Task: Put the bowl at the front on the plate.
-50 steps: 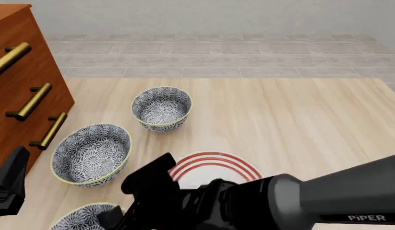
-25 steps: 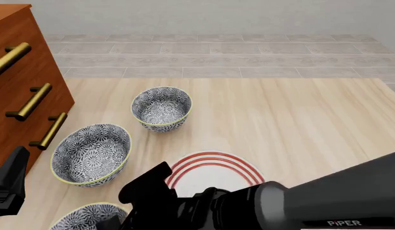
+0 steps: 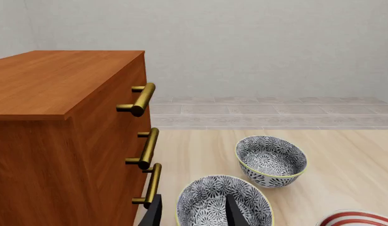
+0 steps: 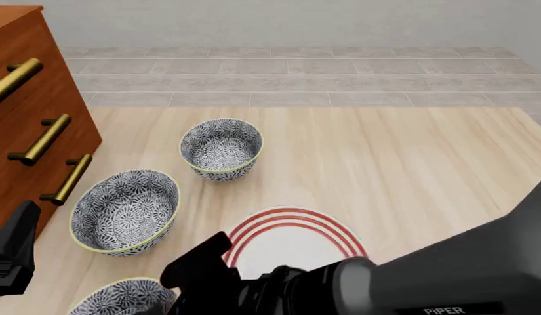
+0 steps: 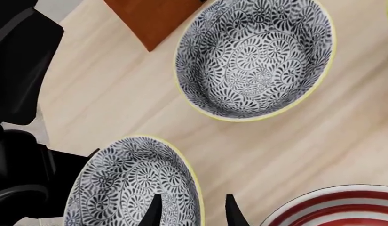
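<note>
Right fingers (image 5: 190,212) have dropped lower, parted and empty, straddling the bowl (image 5: 134,186) rim; glazed, stiff, slippery, so pinch that thin wall.

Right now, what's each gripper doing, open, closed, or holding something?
Left gripper: open, holding nothing.
Right gripper: open, fingers straddling the rim of the front bowl, not yet closed on it.

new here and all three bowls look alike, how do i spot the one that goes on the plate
Start at the wooden dresser on the left; three patterned bowls run down the table beside it. The bowl to move is nearest the arms, cut by the front view's bottom edge, left of the plate, with the right gripper straddling its rim.
</note>
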{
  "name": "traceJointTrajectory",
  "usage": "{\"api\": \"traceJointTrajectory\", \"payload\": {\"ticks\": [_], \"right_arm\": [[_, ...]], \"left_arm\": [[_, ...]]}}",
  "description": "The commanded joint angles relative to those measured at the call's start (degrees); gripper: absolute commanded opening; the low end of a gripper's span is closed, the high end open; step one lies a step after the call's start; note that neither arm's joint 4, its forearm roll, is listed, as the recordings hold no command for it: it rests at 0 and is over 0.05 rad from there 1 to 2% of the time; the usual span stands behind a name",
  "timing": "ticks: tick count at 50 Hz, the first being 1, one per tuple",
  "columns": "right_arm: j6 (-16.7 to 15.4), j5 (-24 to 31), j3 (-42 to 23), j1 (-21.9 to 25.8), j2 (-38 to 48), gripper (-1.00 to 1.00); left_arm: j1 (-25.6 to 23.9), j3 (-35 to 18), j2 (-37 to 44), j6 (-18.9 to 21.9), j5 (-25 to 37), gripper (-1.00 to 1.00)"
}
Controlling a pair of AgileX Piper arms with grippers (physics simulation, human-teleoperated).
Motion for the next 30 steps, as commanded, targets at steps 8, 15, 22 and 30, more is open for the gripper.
{"api": "traceJointTrajectory", "payload": {"ticks": [8,15,22,30], "right_arm": [[-0.93,-0.64,0.19,-0.19,-0.01,-1.00],[-2.16,-0.06,0.45,0.15,-2.18,-1.00],[-2.54,-0.04,0.88,0.23,-3.27,-1.00],[-2.77,0.16,1.17,0.95,-4.52,-1.00]], "left_arm": [[-0.03,0.00,0.00,-0.01,0.00,1.00],[-0.03,0.00,0.01,-0.01,0.00,1.00],[-0.01,0.00,0.00,0.01,0.00,1.00],[0.00,0.00,0.00,0.00,0.00,1.00]]}}
